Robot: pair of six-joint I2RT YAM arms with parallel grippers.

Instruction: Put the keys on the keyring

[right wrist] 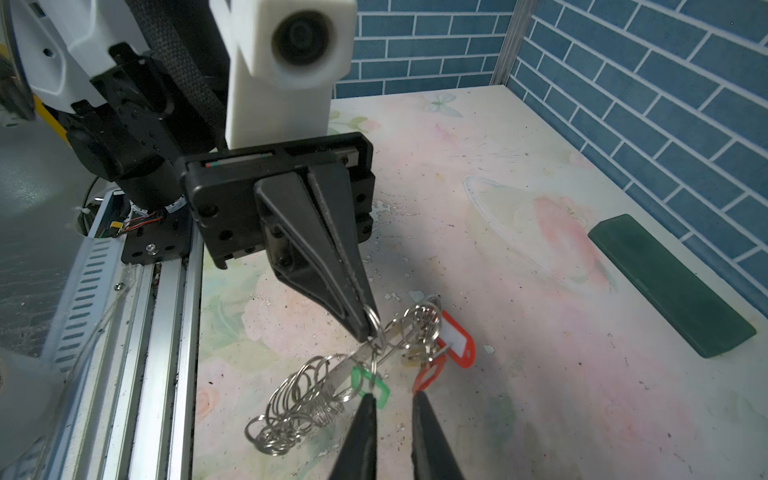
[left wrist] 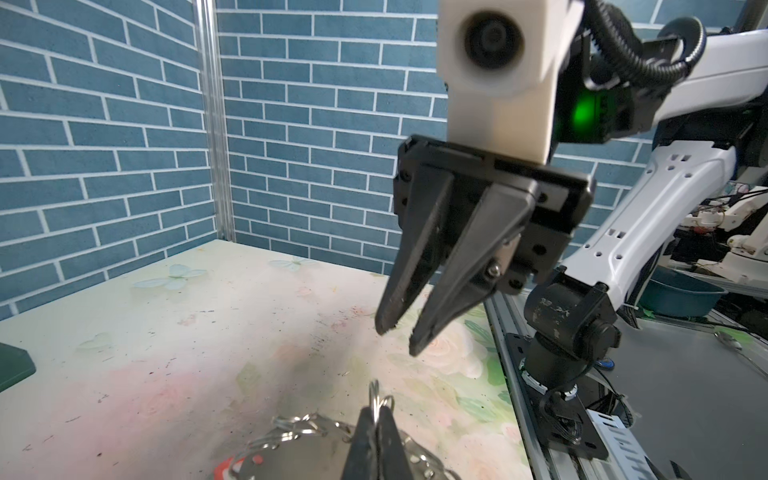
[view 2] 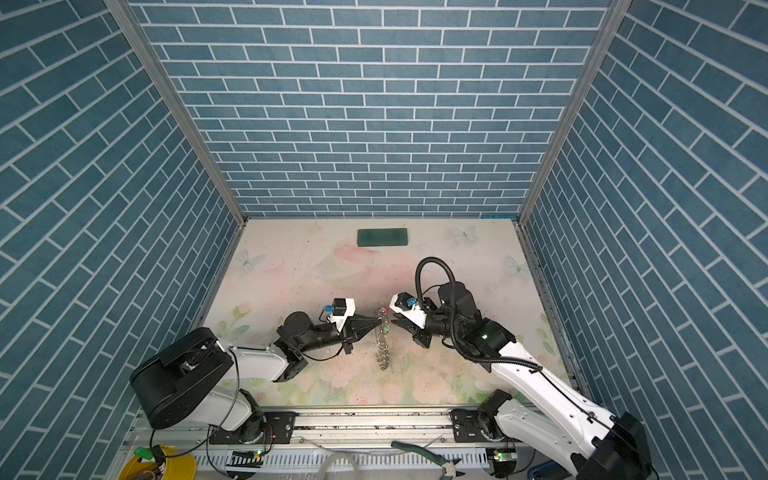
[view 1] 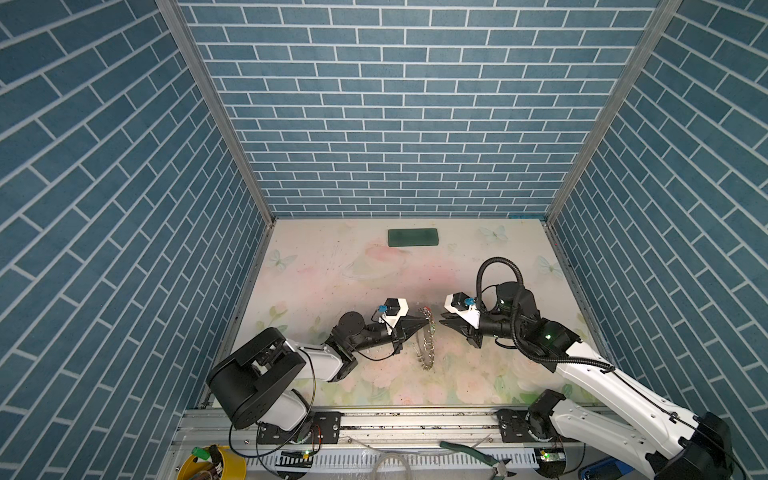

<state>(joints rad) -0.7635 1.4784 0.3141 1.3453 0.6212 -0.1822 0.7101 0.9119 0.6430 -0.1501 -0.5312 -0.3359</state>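
Note:
The keyring [view 1: 426,345] [view 2: 383,345] hangs tilted over the middle of the table, a grey hoop fringed with silver split rings [right wrist: 299,399]. My left gripper [view 1: 424,322] [left wrist: 376,409] [right wrist: 368,328] is shut on one split ring at the hoop's upper edge. Keys with red tags [right wrist: 455,343] and a green tag [right wrist: 370,384] dangle from the keyring. My right gripper [view 1: 444,322] [left wrist: 399,336] [right wrist: 395,399] faces the left one, slightly open, with nothing between its fingers. Its tips sit just short of the green tag and a second red tag [right wrist: 430,374].
A dark green rectangular block [view 1: 413,238] [right wrist: 673,286] lies near the back wall. Blue brick walls close in three sides. Pliers [view 1: 478,455] and a yellow bucket [view 1: 208,463] sit beyond the front rail.

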